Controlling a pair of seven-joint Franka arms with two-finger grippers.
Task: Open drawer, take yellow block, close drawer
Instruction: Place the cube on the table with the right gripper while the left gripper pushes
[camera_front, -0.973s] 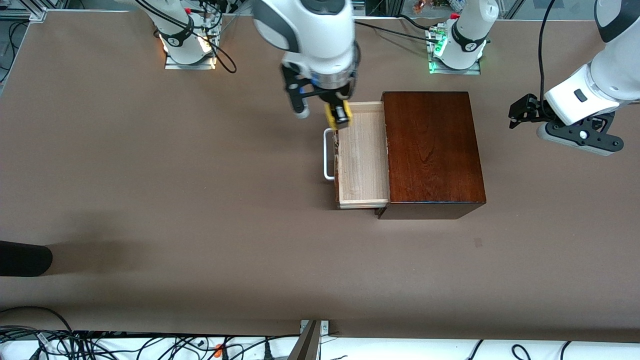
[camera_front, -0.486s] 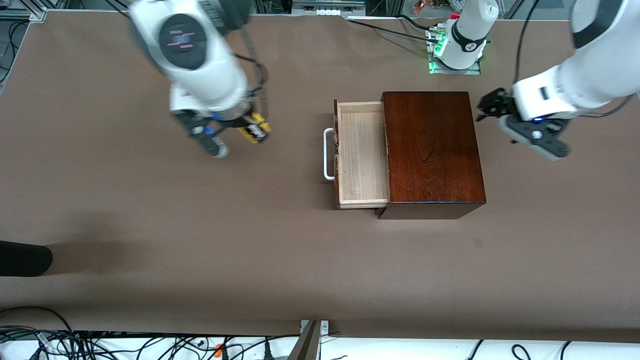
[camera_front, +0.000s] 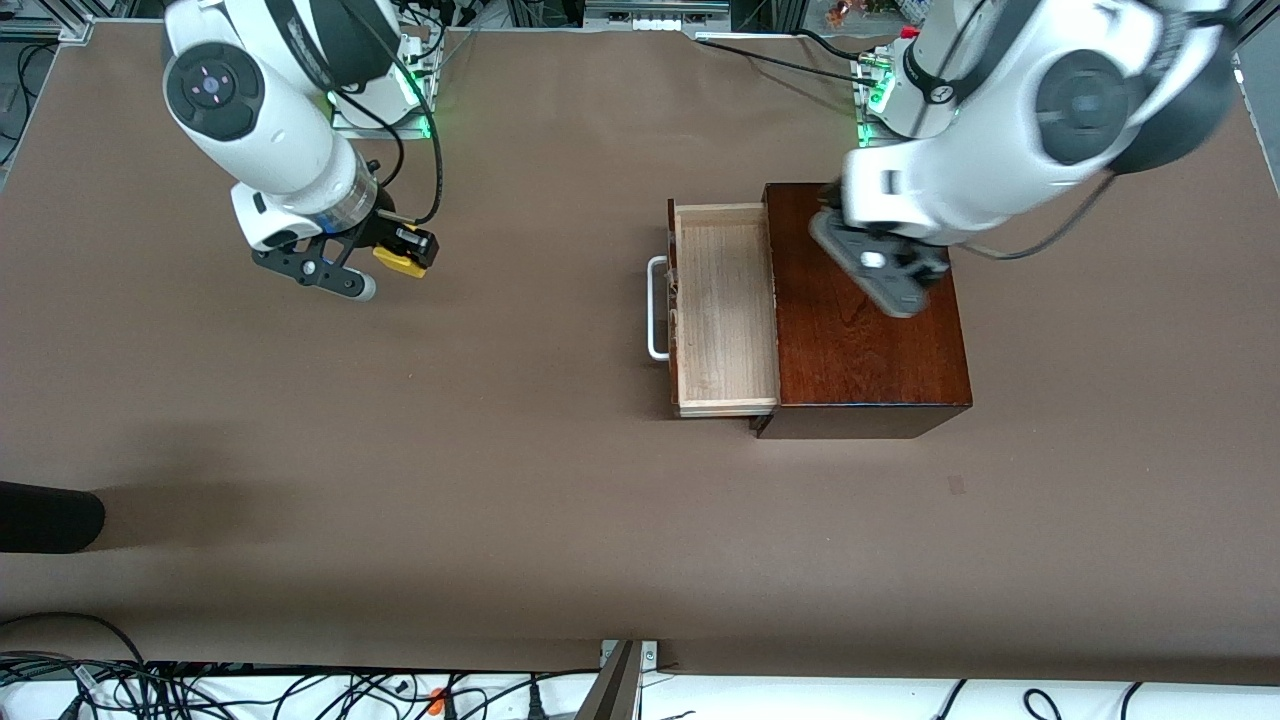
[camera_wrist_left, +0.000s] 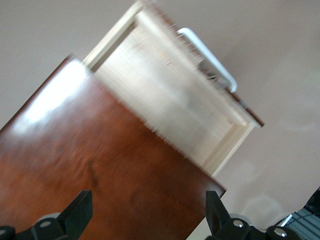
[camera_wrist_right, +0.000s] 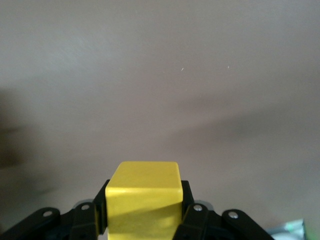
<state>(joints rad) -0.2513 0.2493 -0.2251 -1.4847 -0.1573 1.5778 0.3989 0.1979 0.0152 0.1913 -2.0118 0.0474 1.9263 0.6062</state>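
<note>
Yellow block (camera_wrist_right: 144, 195) clamped in right hand (camera_wrist_right: 144, 212); left hand (camera_wrist_left: 147, 220) spread over box (camera_wrist_left: 100, 170).

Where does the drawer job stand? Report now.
Done: the drawer is open and empty. In hand: the right gripper holds the yellow block above bare table toward the right arm's end. Left: closing the drawer; the left gripper, fingers open, is above the box top.
</note>
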